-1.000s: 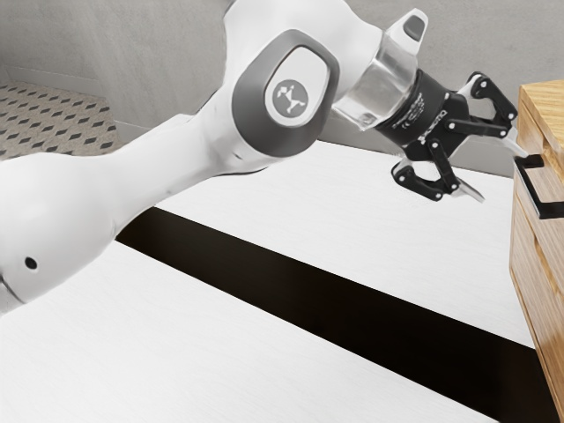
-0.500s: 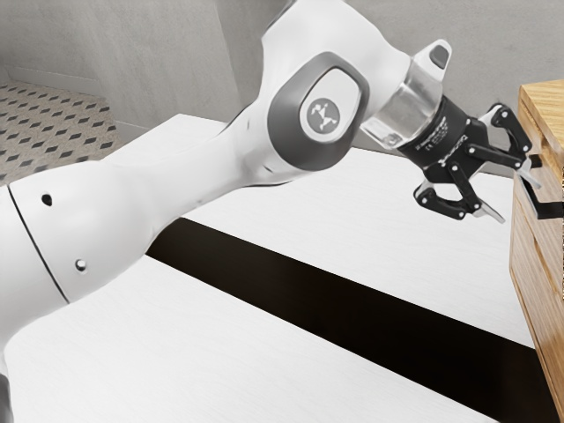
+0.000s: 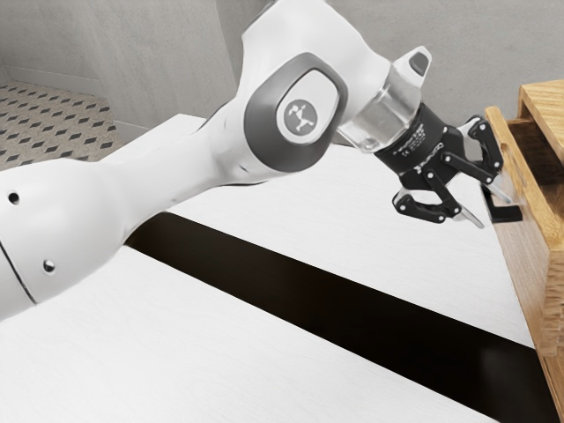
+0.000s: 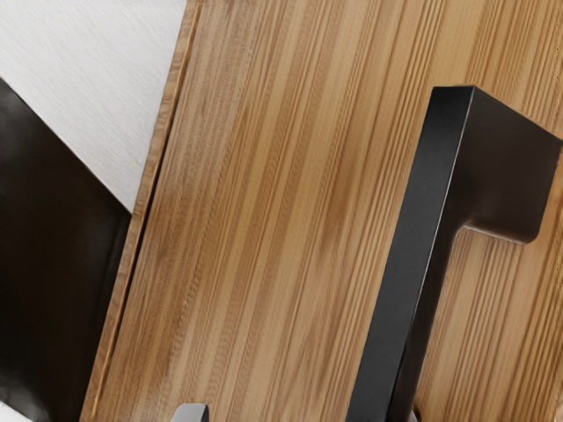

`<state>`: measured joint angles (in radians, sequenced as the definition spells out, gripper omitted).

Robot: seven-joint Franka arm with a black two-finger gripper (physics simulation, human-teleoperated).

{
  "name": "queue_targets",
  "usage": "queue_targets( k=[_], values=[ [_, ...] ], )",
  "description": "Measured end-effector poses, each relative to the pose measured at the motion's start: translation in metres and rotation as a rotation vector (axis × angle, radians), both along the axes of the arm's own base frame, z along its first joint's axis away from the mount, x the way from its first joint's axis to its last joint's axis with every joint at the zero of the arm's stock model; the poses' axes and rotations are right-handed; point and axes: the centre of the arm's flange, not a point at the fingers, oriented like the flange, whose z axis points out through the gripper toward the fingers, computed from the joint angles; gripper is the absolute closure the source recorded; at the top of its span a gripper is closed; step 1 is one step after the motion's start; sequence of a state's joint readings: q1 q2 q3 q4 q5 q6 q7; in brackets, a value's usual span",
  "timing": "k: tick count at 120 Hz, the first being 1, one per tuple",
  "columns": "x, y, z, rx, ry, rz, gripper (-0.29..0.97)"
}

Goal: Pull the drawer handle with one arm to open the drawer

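Note:
A wooden cabinet (image 3: 548, 101) stands at the exterior view's right edge. Its top drawer (image 3: 529, 256) sticks out toward the arm, with the wooden front leaning out from the cabinet body. A black bar handle (image 3: 506, 210) sits on that front. My black gripper (image 3: 490, 205) is at the handle with its fingers spread, and the upper finger reaches in behind the bar. In the wrist view the handle (image 4: 422, 255) runs close across the wooden drawer front (image 4: 281, 220). The bar lies beside one fingertip and well apart from the other fingertip (image 4: 193, 411).
The white table (image 3: 352, 211) has a wide black stripe (image 3: 335, 308) running diagonally across it. A grey wall stands behind, and patterned floor (image 3: 53, 123) lies at the far left. My arm spans the view from the left.
My hand reached right to the handle, then drew back toward the exterior view's left. The drawer front came with it and now stands out from the cabinet.

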<state>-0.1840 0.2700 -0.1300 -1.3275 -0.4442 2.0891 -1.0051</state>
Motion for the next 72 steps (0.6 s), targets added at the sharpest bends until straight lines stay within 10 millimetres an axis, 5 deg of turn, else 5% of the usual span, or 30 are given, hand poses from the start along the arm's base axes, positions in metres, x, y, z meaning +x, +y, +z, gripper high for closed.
queue_targets(
  k=[72],
  values=[
    [-0.049,0.041,0.018,0.036,0.024,0.038,0.59]
  ],
)
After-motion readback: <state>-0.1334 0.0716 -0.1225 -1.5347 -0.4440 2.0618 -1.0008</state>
